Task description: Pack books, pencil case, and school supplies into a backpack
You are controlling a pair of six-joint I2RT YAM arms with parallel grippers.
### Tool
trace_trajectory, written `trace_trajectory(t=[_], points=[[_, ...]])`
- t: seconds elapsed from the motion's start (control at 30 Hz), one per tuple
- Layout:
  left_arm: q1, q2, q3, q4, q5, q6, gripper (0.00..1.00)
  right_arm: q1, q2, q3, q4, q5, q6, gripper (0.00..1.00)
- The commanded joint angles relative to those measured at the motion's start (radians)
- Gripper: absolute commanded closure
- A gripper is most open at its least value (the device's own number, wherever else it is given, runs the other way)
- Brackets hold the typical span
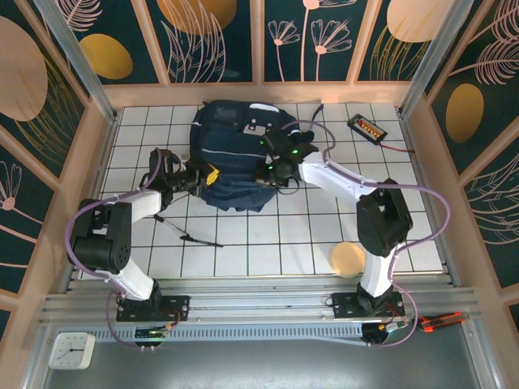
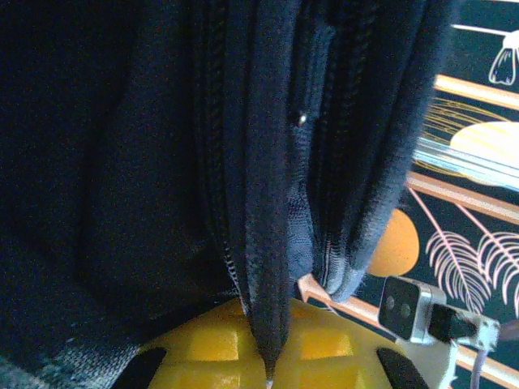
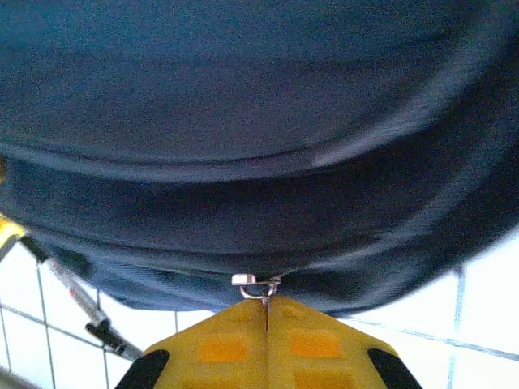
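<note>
On the worktop, midway along the far edge, lies the backpack. The left gripper is clenched on a fold of fabric by the zip. The right gripper is clamped on the zip pull, so I judge the zip is the step in hand. The pen lies unpacked toward the near-left corner. The bag's inside is hidden, so whether books, case or pad are packed cannot be told.
</note>
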Motion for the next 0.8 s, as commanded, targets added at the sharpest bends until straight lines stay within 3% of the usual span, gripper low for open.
trace_trajectory(t=[0.0, 0.17, 0.27, 0.5, 0.53, 0.57, 0.6, 0.63, 0.77], points=[[0.038, -0.009, 0.043, -0.031, 0.003, 0.064, 1.00, -0.080, -0.071, -0.037, -0.094, 0.078, -0.077, 1.00], [0.058, -0.010, 0.067, -0.085, 0.011, 0.114, 1.00, -0.201, -0.072, -0.037, -0.080, 0.088, -0.154, 1.00], [0.071, -0.010, 0.073, -0.104, 0.013, 0.132, 1.00, -0.257, -0.051, -0.032, -0.019, 0.030, -0.198, 1.00], [0.093, 0.006, 0.116, -0.118, 0.031, 0.142, 1.00, -0.251, -0.001, 0.025, 0.064, -0.163, -0.261, 1.00], [0.092, 0.007, 0.127, -0.123, 0.032, 0.145, 1.00, -0.233, -0.009, 0.022, 0.079, -0.184, -0.271, 0.95], [0.092, 0.008, 0.135, -0.132, 0.033, 0.151, 1.00, -0.209, -0.017, 0.018, 0.089, -0.190, -0.286, 0.80], [0.092, 0.008, 0.145, -0.143, 0.034, 0.160, 1.00, -0.182, -0.024, 0.016, 0.091, -0.187, -0.306, 0.59], [0.092, 0.007, 0.151, -0.150, 0.034, 0.170, 1.00, -0.155, -0.028, 0.013, 0.090, -0.176, -0.317, 0.47], [0.092, -0.012, 0.151, -0.185, 0.025, 0.201, 1.00, -0.127, 0.008, -0.015, 0.144, -0.254, -0.232, 0.42]])
